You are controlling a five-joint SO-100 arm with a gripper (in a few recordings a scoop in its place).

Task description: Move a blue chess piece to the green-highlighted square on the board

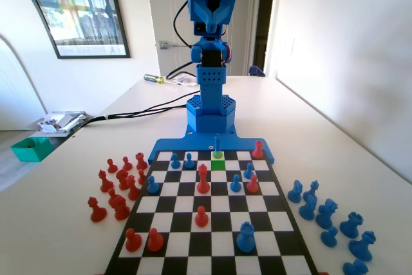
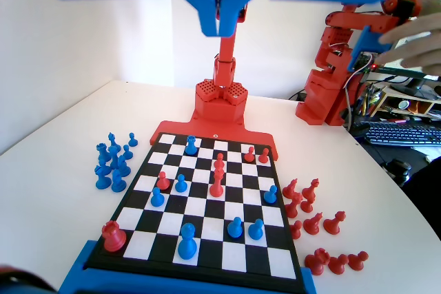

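Observation:
The slender blue chess piece (image 1: 217,143) stands upright on the green-highlighted square (image 1: 217,157) in the far row of the board (image 1: 283,233), just in front of the arm's base. In the wrist view the same blue chess piece (image 2: 187,241) stands in the nearest row of the board (image 2: 207,270). My gripper (image 1: 214,16) is lifted high above the base, well clear of the pieces. In the wrist view the gripper (image 2: 220,24) hangs from the top edge with its jaws pressed together and nothing between them.
Other red and blue pieces stand scattered on the board, including a tall red one (image 1: 203,178) mid-board and a large blue one (image 1: 245,236). Captured red pieces (image 1: 119,188) stand off the board's left side and blue ones (image 1: 328,217) off its right.

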